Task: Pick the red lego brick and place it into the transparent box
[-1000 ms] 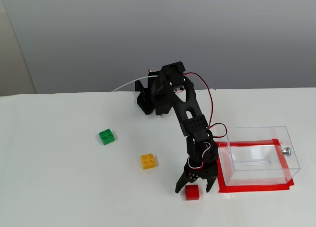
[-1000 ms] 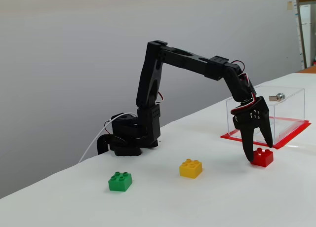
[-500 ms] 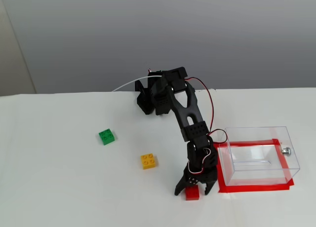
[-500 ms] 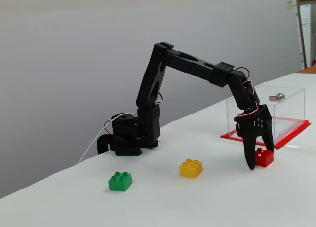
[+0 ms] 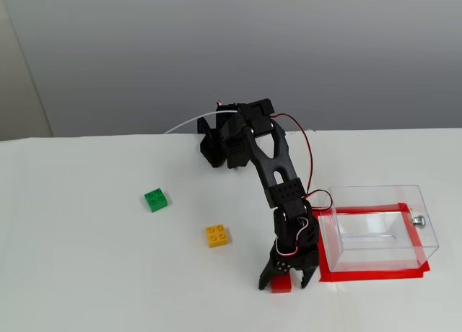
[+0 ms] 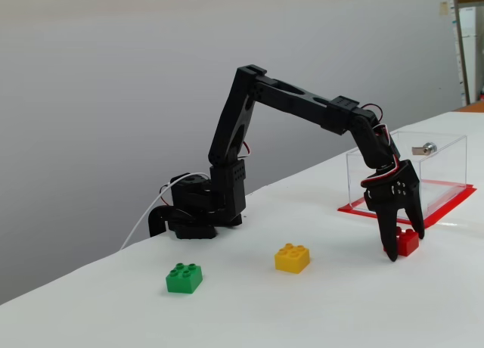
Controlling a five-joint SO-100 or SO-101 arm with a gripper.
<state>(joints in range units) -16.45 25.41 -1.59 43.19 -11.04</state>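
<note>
Currently I see one black arm, jaws (image 5: 287, 280) spread open, tips down at white desk (image 5: 86, 274), straddling small red studded plastic brick (image 5: 281, 286); brick sits on desk, not lifted, also visible between jaws (image 6: 404, 247) in other fixed view (image 6: 408, 243). Count: three bricks, one red, one yellow (image 5: 217, 235), one green (image 5: 156, 199). One clear plastic rectangular box (image 5: 378, 227) with silver knob (image 5: 418, 220), standing on red tape rectangle (image 5: 375, 275) just right of jaws.
</note>
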